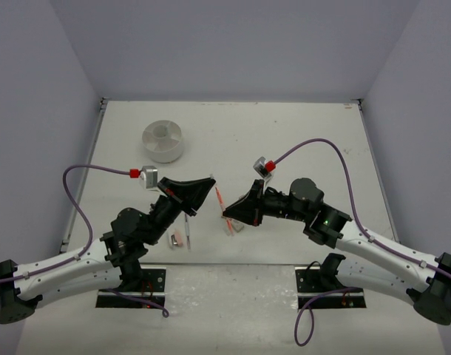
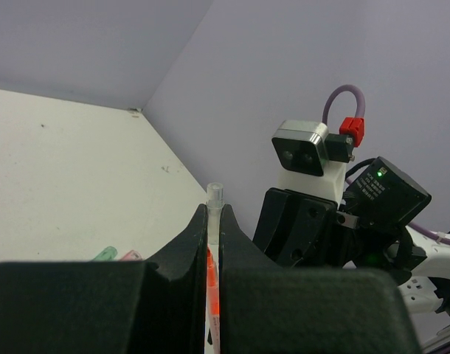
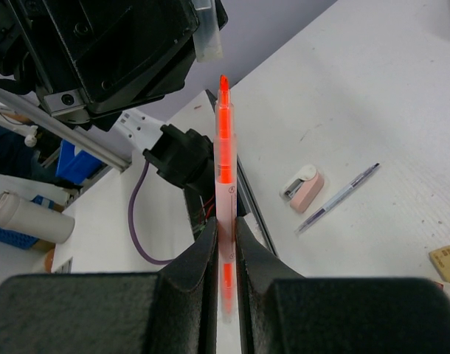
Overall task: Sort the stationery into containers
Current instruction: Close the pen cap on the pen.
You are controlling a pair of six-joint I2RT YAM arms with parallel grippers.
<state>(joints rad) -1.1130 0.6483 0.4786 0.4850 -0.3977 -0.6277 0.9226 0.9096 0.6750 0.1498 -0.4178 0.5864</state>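
My right gripper (image 1: 228,214) (image 3: 225,223) is shut on an orange pen (image 3: 223,158) (image 1: 219,197) and holds it above the table, its bare orange tip pointing at the left gripper. My left gripper (image 1: 208,182) (image 2: 215,212) is shut on a clear pen cap (image 2: 215,196) (image 3: 208,35), just off the pen's tip. The two grippers face each other near the table's front middle. The round white divided dish (image 1: 163,140) stands at the far left, away from both grippers.
A pink capsule-shaped piece (image 3: 302,188) (image 1: 177,238), a thin blue-grey pen (image 3: 339,198) (image 1: 187,228) and a tan eraser (image 3: 446,262) lie on the table below the grippers. Green (image 2: 105,254) and pink (image 2: 130,255) pieces show in the left wrist view.
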